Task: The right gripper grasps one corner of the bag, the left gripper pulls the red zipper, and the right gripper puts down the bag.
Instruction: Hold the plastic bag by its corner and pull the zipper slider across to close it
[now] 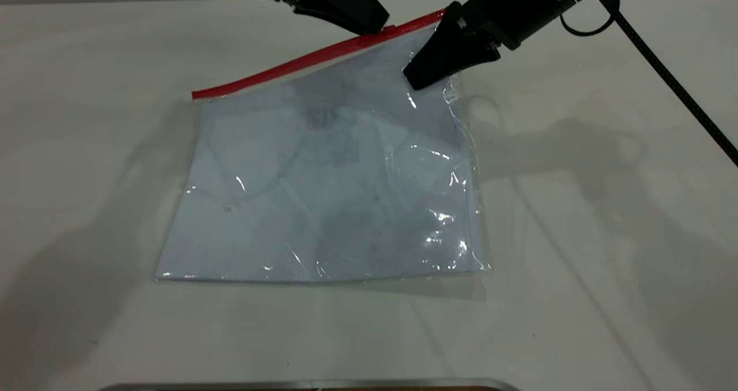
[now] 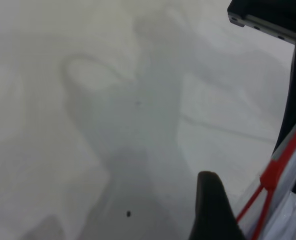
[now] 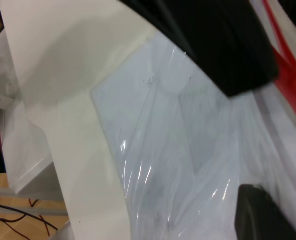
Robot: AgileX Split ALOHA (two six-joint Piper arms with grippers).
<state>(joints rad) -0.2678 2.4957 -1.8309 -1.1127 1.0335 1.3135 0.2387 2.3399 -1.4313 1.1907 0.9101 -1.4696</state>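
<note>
The bag (image 1: 323, 195) is a clear pouch with white sheets inside. Its near edge lies on the white table (image 1: 576, 264) and its far right corner is lifted. The red zipper (image 1: 288, 65) runs along the far edge. My right gripper (image 1: 415, 76) is shut on the bag at that corner (image 1: 441, 16); one of its fingers (image 3: 267, 215) lies on the plastic. My left gripper (image 1: 375, 26) is open at the zipper beside the red slider (image 2: 272, 172). One finger (image 2: 212, 210) stands apart from the slider. Two red strips part below the slider. The left gripper also shows in the right wrist view (image 3: 212, 45).
A black cable (image 1: 663, 68) hangs from the right arm over the table's right side. A metal rim (image 1: 311, 384) lies at the front edge. The right wrist view shows the table's edge (image 3: 73, 165), with floor and cables beyond.
</note>
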